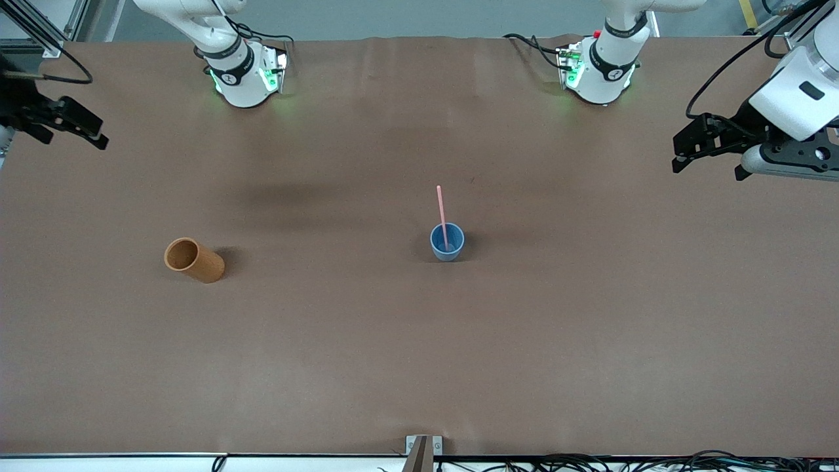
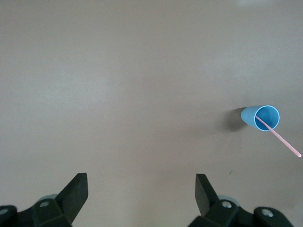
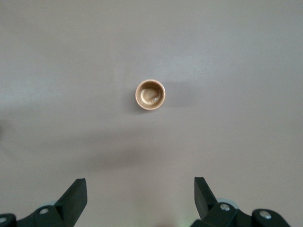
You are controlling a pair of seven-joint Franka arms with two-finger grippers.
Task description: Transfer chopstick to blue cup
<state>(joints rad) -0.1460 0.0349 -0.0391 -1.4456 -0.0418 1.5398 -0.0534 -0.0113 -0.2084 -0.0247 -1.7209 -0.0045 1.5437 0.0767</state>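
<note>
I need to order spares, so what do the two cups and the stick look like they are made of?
Blue cup: likely matte plastic, with even colour and a thin rim. Orange-brown cup: could be plastic or glazed ceramic; the right wrist view shows a glossy inside. Chopstick standing in the blue cup: probably plastic, uniformly pale pink, though painted wood cannot be ruled out.

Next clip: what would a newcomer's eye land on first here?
The pink chopstick standing in the blue cup mid-table, leaning on its rim. An empty orange-brown cup stands toward the right arm's end. Both the left gripper and right gripper hang open at the table's ends, holding nothing.
</note>
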